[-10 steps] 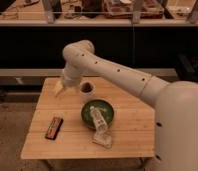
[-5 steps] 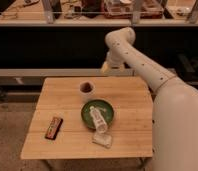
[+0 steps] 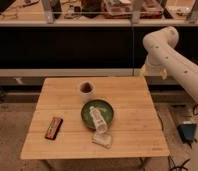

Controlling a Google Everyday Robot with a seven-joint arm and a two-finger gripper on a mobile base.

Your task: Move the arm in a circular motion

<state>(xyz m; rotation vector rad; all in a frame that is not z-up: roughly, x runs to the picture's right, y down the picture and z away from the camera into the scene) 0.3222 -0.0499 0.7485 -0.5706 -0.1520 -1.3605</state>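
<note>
The arm's [image 3: 178, 61] gripper [image 3: 153, 73] hangs with fingers [image 3: 144, 70] spread and empty. The wooden table [image 3: 134, 127] lies below-left of them, with dark shelving [image 3: 67, 42] behind.

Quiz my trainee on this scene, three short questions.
1. True or false: the clear plastic bottle stands upright on the light wooden table.
2. What sits just behind the dark green round bowl? A) small white cup B) red apple C) steel spoon
3. Fill in: the small pale gripper of the cream-white robot arm hangs near the table's far ____ corner, as the camera sees it.
Key: 1 false; 2 A; 3 right.
</note>
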